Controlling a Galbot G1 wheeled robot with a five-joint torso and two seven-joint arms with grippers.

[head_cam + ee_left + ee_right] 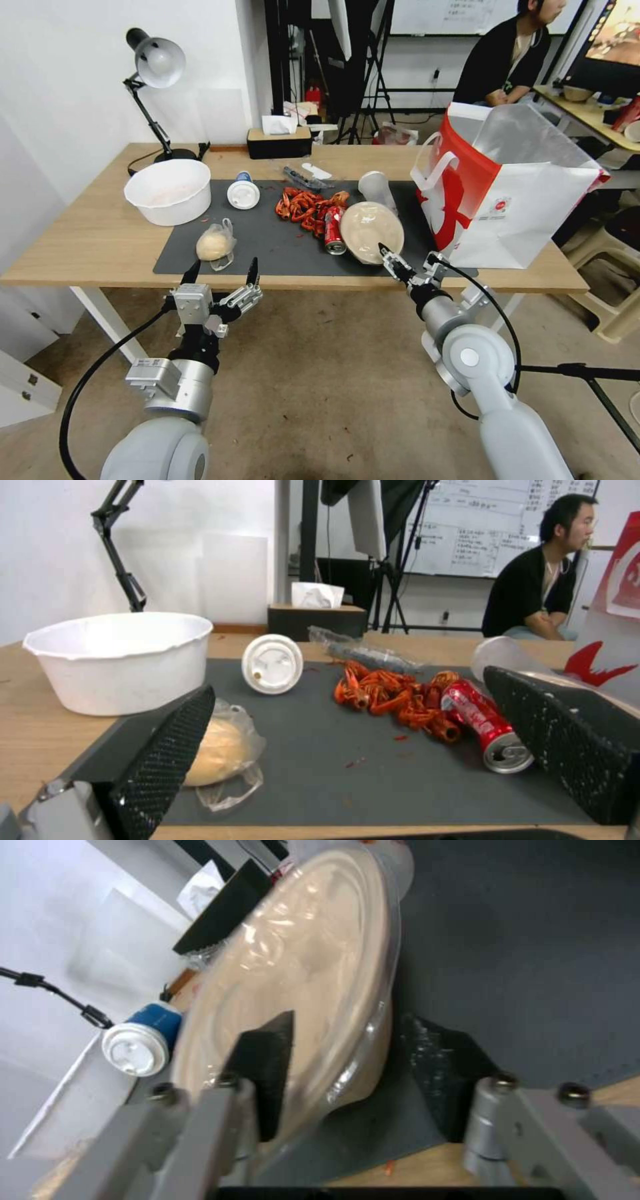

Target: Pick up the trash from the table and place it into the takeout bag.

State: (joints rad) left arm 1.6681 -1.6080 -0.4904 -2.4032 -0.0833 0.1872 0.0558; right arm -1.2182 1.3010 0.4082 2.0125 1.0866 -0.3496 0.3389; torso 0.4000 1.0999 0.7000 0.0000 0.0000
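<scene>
Right gripper (347, 1080): jaws parted, straddling bowl (300, 970) near rim; bag (527, 200) to its right. Left gripper (223, 273): open, idle.

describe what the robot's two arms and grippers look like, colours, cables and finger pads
Both arms are pale grey-white shells with brushed silver cylindrical joints. A black cable loops along each forearm. The left gripper has a boxy silver metal body, bare linkages and two slim black fingers; its fingers' pads are black with a fine dotted texture. The right gripper has the same silver linkages with screws and black wedge-shaped pads.
</scene>
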